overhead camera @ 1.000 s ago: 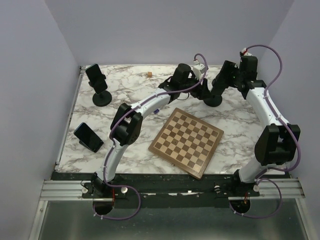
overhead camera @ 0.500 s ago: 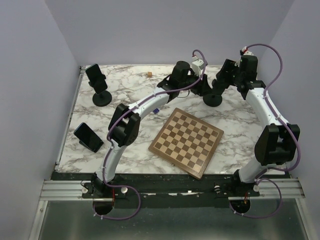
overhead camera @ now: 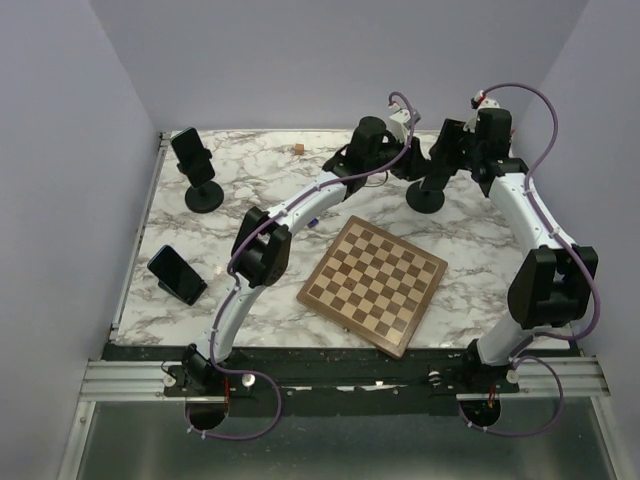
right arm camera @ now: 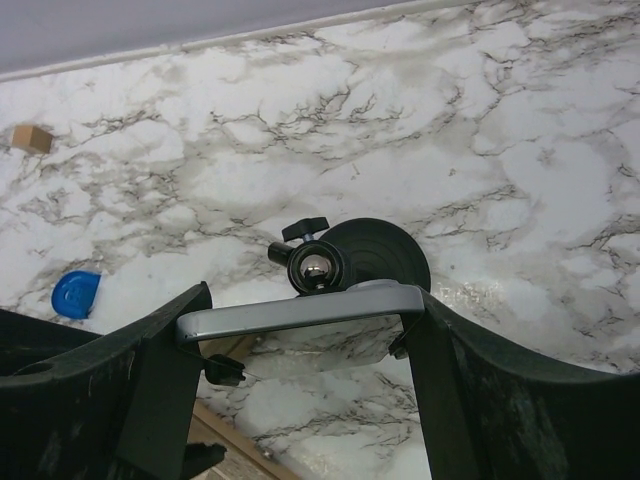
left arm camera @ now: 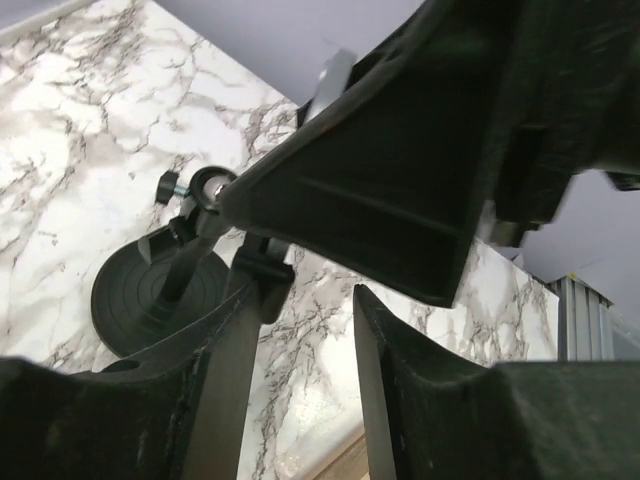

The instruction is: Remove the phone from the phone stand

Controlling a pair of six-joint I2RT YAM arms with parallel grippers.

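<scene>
The phone [right arm camera: 300, 312], with a silver edge and a glossy screen, sits between my right gripper's fingers [right arm camera: 310, 320], which is shut on its two sides. Just behind it are the stand's ball joint [right arm camera: 318, 268] and round black base [right arm camera: 375, 250]. Small black clamp tabs [right arm camera: 225, 370] still show at the phone's sides. In the top view the stand base [overhead camera: 425, 200] is at the back right, with the right gripper [overhead camera: 445, 158] above it. My left gripper [overhead camera: 408, 162] is open and empty beside the stand's neck [left arm camera: 262, 275], with marble showing between its fingers [left arm camera: 305, 300].
A second stand [overhead camera: 205, 195] holding a phone [overhead camera: 188, 148] is at the back left. Another phone [overhead camera: 177, 274] rests at the left edge. A chessboard [overhead camera: 373, 283] lies in the middle. A small wooden cube [overhead camera: 299, 149] and a blue piece [right arm camera: 75, 292] lie nearby.
My left gripper has moved back and right, closer to the stand. My right gripper has stayed almost still over the stand with the phone still between its fingers.
</scene>
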